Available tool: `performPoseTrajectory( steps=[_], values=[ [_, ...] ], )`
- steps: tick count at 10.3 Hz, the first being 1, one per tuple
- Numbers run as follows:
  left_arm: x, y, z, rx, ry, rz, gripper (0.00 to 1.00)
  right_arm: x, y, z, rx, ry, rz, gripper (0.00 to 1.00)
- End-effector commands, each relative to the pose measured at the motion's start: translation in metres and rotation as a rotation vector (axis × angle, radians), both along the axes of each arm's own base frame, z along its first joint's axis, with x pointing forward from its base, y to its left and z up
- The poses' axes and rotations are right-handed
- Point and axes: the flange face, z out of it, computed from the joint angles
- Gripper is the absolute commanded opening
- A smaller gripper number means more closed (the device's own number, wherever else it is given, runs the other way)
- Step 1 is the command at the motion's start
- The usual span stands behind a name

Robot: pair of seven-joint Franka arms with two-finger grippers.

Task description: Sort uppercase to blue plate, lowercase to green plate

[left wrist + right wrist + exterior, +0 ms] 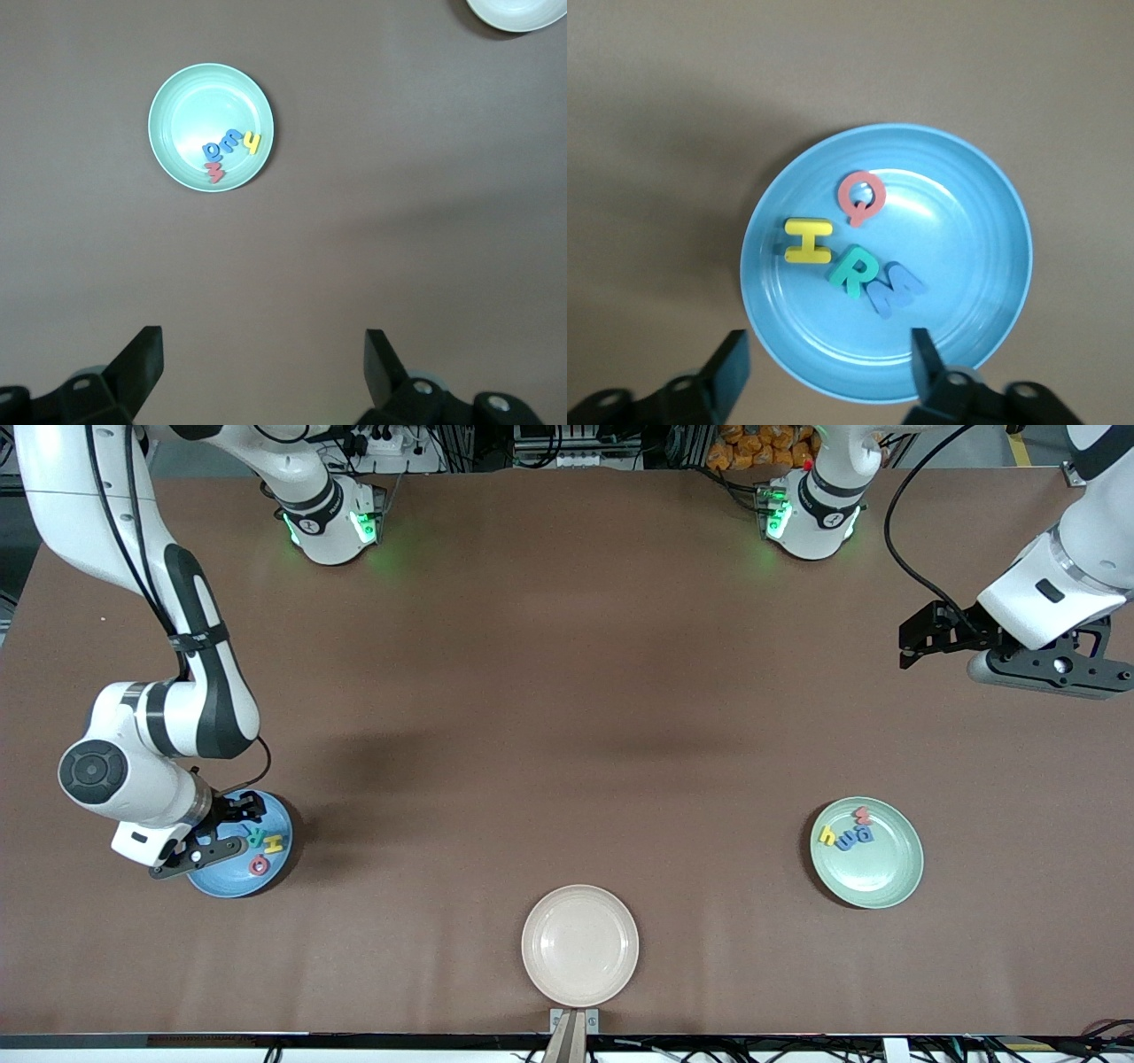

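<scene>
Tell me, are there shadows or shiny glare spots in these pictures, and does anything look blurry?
Front view: soft dark shadows lie on the brown table under the arms, and green lamps glow at both bases. Right wrist view: a pale glare patch shines inside the blue plate, near the red Q; the right gripper looks sharp. Left wrist view: a soft shadow band on the right, a faint sheen in the green plate.

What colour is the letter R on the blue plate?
The R is teal green; it shows best in the right wrist view.

Bright light comes from above. Soft dark shadows lie on the brown table (pixel 567 735) under the arms. The blue plate (pixel 983 292) shines a little. Everything looks sharp
</scene>
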Motion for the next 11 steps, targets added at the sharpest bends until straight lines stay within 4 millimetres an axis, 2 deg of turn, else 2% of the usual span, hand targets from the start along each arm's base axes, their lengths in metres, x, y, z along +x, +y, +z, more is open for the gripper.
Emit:
performPoseTrajectory(
  steps=[1,2,4,5,6,8,9,11],
  values=[
    [0.001,0.001,0.001,-0.016,0.013,0.024,1.0,-0.015,0.001,0.014,0.012,0.009,0.002,1.0],
    [0.001,0.003,0.001,-0.016,0.012,0.028,1.0,-0.025,0.002,0.023,0.019,0.003,-0.004,1.0],
    [0.002,0.014,0.003,-0.015,0.01,0.047,1.0,-0.045,0.002,0.057,0.028,-0.038,-0.049,1.0],
    [0.002,0.016,0.004,-0.016,0.007,0.05,1.0,-0.06,0.003,0.067,0.036,-0.043,-0.077,1.0],
    [0.002,0.017,0.004,-0.016,0.007,0.048,1.0,-0.071,0.014,0.087,0.052,-0.069,-0.093,1.0],
    [0.002,0.02,0.006,-0.018,0.004,0.056,1.0,-0.079,0.021,0.147,0.063,-0.141,-0.101,1.0],
    [0.002,0.028,0.007,-0.02,0.003,0.071,1.0,-0.083,0.02,0.175,0.065,-0.161,-0.107,1.0],
    [0.001,0.03,0.009,-0.02,-0.002,0.077,1.0,-0.088,0.012,0.225,0.117,-0.159,-0.158,1.0]
  ],
)
